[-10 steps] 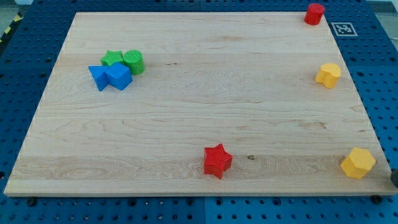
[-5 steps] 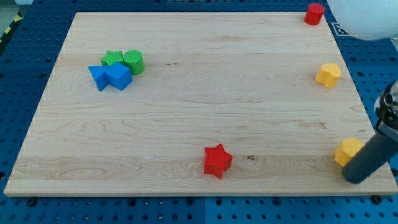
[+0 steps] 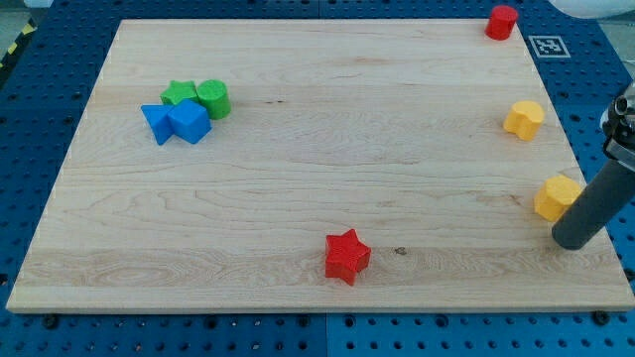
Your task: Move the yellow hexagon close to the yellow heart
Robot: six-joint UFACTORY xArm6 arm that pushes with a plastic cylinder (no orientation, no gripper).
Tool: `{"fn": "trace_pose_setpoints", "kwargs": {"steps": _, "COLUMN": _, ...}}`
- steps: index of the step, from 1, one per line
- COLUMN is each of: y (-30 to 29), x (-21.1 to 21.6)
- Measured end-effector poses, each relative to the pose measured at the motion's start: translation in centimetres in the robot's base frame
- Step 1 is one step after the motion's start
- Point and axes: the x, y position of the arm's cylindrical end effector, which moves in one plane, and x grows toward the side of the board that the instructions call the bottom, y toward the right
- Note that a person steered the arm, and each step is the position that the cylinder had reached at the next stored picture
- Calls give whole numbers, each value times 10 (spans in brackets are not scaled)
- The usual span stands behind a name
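Note:
The yellow hexagon [image 3: 557, 196] lies near the board's right edge. My tip [image 3: 572, 240] touches the board just below and right of it, the dark rod rising to the view's right and hiding the hexagon's lower right side. The yellow heart [image 3: 524, 119] lies above the hexagon, near the same edge, with a clear gap between them.
A red cylinder [image 3: 502, 22] sits at the board's top right corner. A red star [image 3: 346, 257] lies near the bottom edge, middle. At the upper left cluster a green star [image 3: 179, 93], a green cylinder [image 3: 213, 98] and two blue blocks [image 3: 177, 123].
The rod came in from the view's right and pushed the yellow hexagon up the board, from the bottom right corner toward the yellow heart. The other blocks have not moved.

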Motion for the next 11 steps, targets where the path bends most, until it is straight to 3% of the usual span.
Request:
{"fn": "trace_pose_setpoints", "kwargs": {"steps": 4, "y": 1, "x": -78}}
{"fn": "trace_pose_setpoints", "kwargs": {"steps": 6, "y": 64, "x": -49}}
{"fn": "trace_pose_setpoints", "kwargs": {"steps": 8, "y": 75, "x": -95}}
{"fn": "trace_pose_setpoints", "kwargs": {"steps": 11, "y": -1, "x": -99}}
